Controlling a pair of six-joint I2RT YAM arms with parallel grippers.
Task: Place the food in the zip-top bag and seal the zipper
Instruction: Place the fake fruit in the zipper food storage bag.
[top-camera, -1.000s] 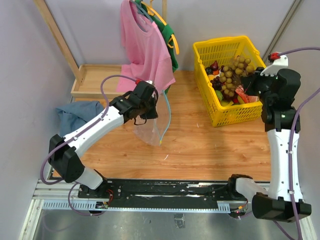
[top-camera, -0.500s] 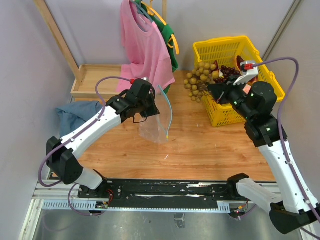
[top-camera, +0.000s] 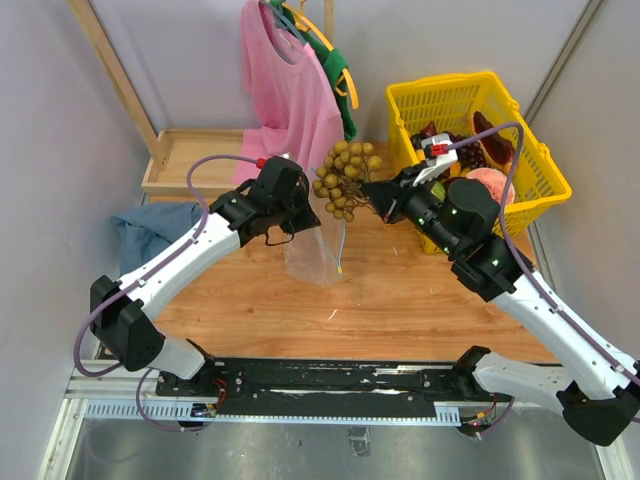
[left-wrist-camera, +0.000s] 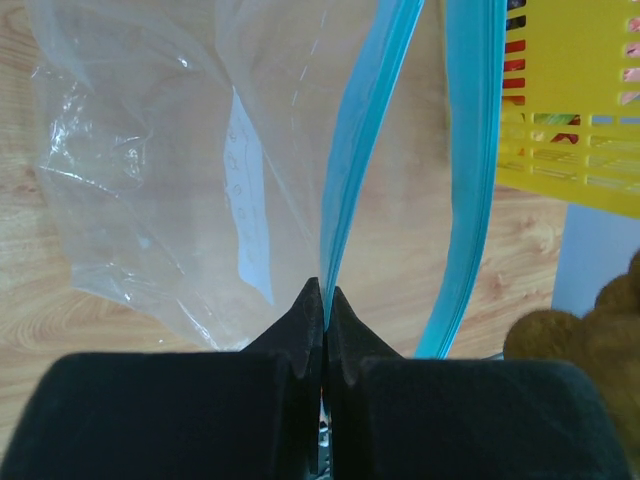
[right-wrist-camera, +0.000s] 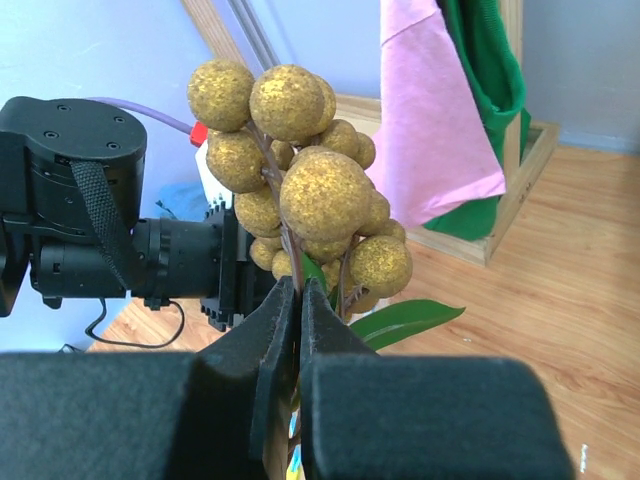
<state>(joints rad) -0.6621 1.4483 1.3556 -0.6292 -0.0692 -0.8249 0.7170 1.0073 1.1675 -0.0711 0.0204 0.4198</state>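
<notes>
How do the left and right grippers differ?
The left gripper pinches the zipper of the zip-top bag; the right gripper pinches the tan berry cluster by its stem. The left gripper is near the pink shirt, the right gripper near the yellow basket. Both are shut.

Left arm (top-camera: 190, 252) and right arm (top-camera: 545, 322): white tubular links, black joint housings. One purple cable (top-camera: 225, 157) ran along each, ending in a red plug (top-camera: 437, 150). Green lights (top-camera: 448, 197) dotted the right arm. Fingers (left-wrist-camera: 190, 410) were matte black wedges. Black base plate (top-camera: 330, 377) carried both.
</notes>
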